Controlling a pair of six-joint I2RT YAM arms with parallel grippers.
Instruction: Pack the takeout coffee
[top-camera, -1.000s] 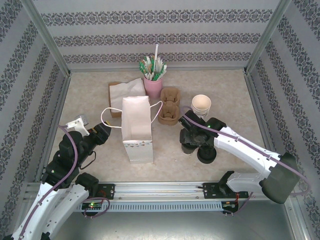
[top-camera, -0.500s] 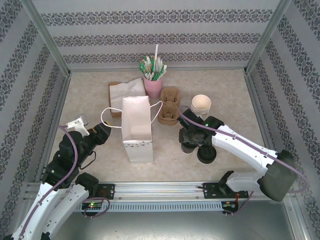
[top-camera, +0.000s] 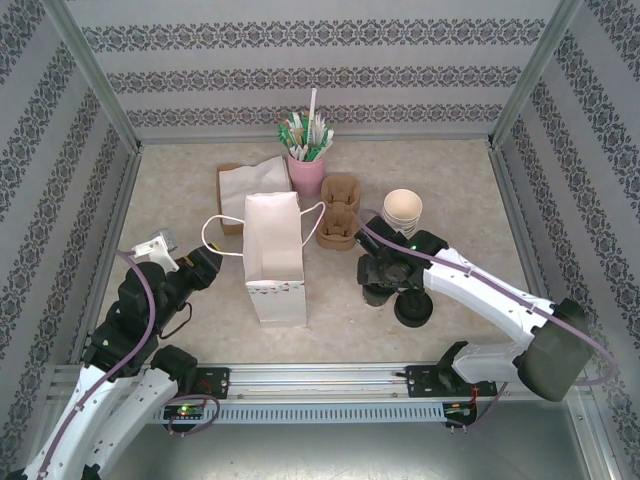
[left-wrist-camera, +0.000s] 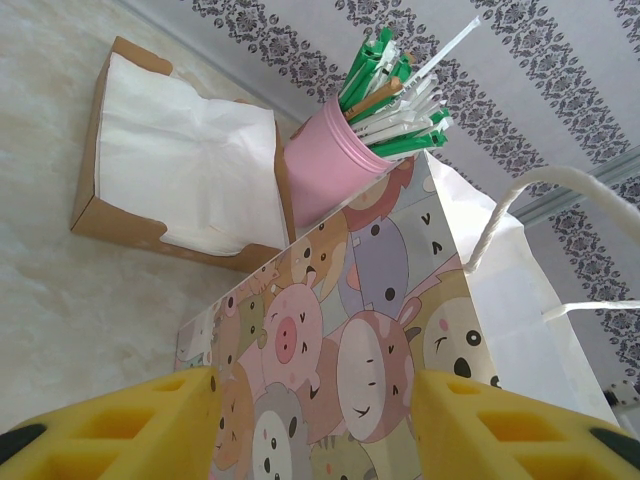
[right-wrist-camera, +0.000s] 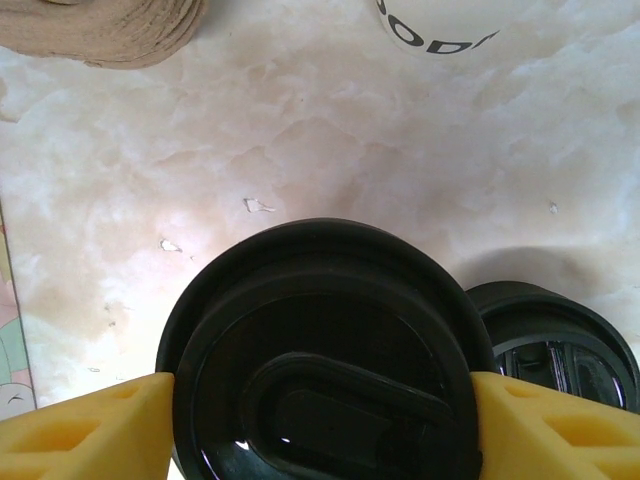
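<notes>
Straddling takeout coffee (right-wrist-camera: 320, 370), right gripper (right-wrist-camera: 325, 415) pads (right-wrist-camera: 80, 430) flank black lid; cannot tell whether clamped; cup stands on table (right-wrist-camera: 300, 130) beside lid pile (right-wrist-camera: 560, 340); left gripper (left-wrist-camera: 315, 425) spread apart, facing paper bag (left-wrist-camera: 350, 330).

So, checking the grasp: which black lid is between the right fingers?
The one on the takeout coffee; the lid pile sits outside the yellow fingers.

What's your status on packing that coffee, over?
Left gripper open, facing the paper bag. Right gripper astride the lidded coffee cup, grip unclear. Lid pile close beside it.
</notes>
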